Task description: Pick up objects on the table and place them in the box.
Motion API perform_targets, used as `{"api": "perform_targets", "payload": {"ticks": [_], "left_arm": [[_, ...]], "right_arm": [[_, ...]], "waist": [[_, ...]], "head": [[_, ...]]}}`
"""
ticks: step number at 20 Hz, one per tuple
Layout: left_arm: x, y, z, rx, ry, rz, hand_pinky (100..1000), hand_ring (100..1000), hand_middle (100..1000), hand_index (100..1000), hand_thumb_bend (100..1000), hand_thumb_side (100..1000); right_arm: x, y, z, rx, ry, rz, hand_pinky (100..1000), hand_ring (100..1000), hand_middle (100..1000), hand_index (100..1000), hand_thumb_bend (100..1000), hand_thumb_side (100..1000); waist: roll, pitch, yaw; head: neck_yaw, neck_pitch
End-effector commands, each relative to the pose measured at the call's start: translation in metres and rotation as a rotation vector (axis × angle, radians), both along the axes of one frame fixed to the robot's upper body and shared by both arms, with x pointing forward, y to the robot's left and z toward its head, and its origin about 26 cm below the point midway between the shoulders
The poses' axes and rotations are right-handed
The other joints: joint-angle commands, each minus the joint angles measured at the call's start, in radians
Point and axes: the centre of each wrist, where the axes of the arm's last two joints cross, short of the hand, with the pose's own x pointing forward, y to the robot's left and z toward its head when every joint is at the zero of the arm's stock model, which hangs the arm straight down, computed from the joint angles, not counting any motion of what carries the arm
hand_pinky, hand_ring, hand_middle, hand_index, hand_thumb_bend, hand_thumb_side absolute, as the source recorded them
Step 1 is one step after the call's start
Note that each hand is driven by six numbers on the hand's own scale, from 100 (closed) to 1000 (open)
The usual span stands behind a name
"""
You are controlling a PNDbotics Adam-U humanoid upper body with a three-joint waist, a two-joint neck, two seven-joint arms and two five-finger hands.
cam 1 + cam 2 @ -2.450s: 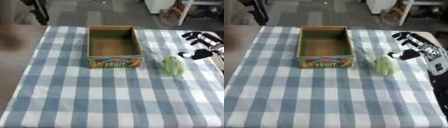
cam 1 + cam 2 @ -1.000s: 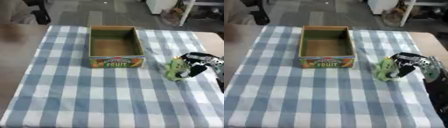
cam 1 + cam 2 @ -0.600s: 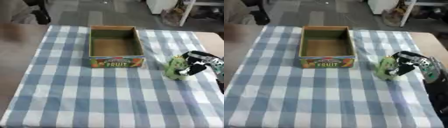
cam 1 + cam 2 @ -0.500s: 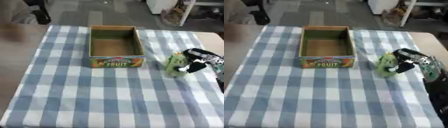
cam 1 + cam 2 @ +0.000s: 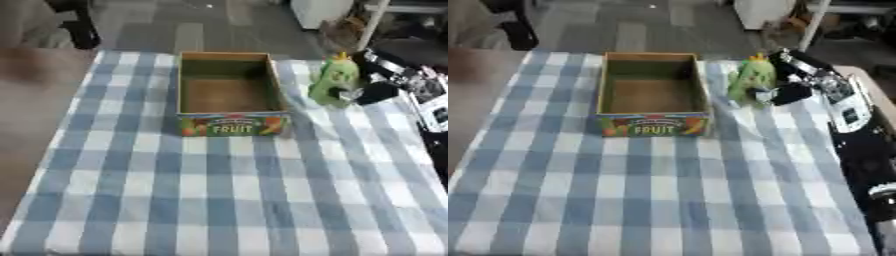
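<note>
A green rounded thing with a yellowish top (image 5: 331, 79) is held up just right of the box, near its far right corner. My right hand (image 5: 794, 86) comes in from the right and is shut on it, fingers curled against its right side. The open cardboard box (image 5: 231, 125), with "FRUIT" printed on its front wall, stands at the far middle of the table; nothing shows inside it. My left hand shows in neither view.
A blue and white checked cloth (image 5: 219, 200) covers the table. My right arm (image 5: 859, 145) runs along the table's right edge. Grey floor, a dark chair base and white furniture lie beyond the far edge.
My right hand closed on the green thing where it lay on the cloth, then carried it up and leftward to beside the box's far right corner.
</note>
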Motion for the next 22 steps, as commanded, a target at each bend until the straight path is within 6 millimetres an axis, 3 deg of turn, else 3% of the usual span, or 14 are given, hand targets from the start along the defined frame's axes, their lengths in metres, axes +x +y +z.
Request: {"api": "perform_targets", "payload": {"ticks": [1, 12, 19, 22], "left_arm": [[-0.002, 0.000, 0.009, 0.016, -0.029, -0.011, 638, 545, 591, 717, 100, 605], [-0.001, -0.004, 0.011, 0.012, -0.034, -0.034, 637, 544, 590, 717, 100, 604], [0.000, -0.006, 0.011, 0.012, -0.035, -0.049, 637, 544, 590, 717, 100, 604], [0.000, -0.007, 0.012, 0.010, -0.037, -0.052, 637, 543, 590, 717, 100, 604]], "right_arm": [[0.009, 0.027, 0.023, -0.016, -0.045, 0.057, 286, 193, 130, 199, 250, 238], [0.037, 0.108, 0.025, -0.060, -0.020, 0.127, 293, 204, 139, 205, 255, 265], [0.046, 0.150, 0.008, -0.256, -0.024, 0.088, 342, 270, 206, 271, 431, 373], [0.048, 0.162, -0.008, -0.344, -0.027, 0.040, 369, 314, 248, 312, 451, 409]], "waist": [[0.006, -0.014, 0.006], [0.017, -0.010, 0.036], [0.018, -0.008, 0.054], [0.018, -0.007, 0.058]], "head": [[-0.006, -0.002], [-0.020, -0.005], [-0.032, -0.008], [-0.036, -0.012]]}}
